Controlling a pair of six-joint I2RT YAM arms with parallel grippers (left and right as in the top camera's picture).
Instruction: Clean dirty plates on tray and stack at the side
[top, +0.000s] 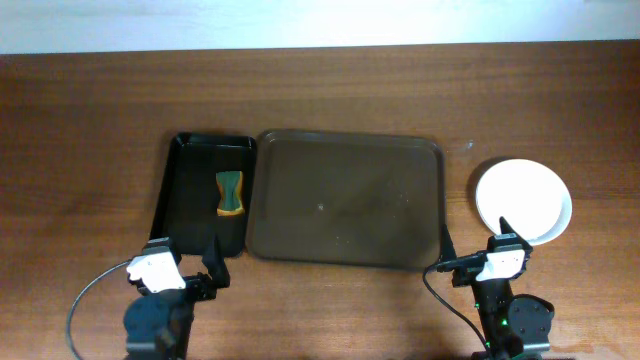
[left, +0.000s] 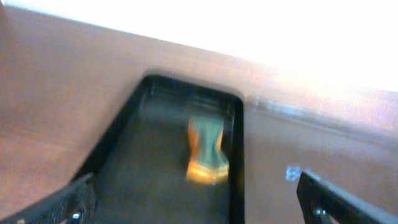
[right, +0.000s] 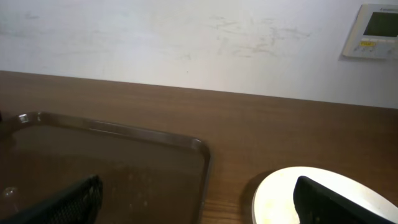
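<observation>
A large brown tray (top: 345, 200) lies in the middle of the table with no plates on it; it also shows in the right wrist view (right: 112, 168). White plates (top: 524, 200) sit stacked to its right, and show in the right wrist view (right: 323, 199). A green and orange sponge (top: 230, 193) lies in a small black tray (top: 190, 195), blurred in the left wrist view (left: 208, 149). My left gripper (top: 180, 272) is open and empty near the black tray's front end. My right gripper (top: 480, 250) is open and empty between the brown tray and the plates.
The small black tray (left: 124, 180) touches the brown tray's left side. A wall with a white control panel (right: 373, 31) stands behind the table.
</observation>
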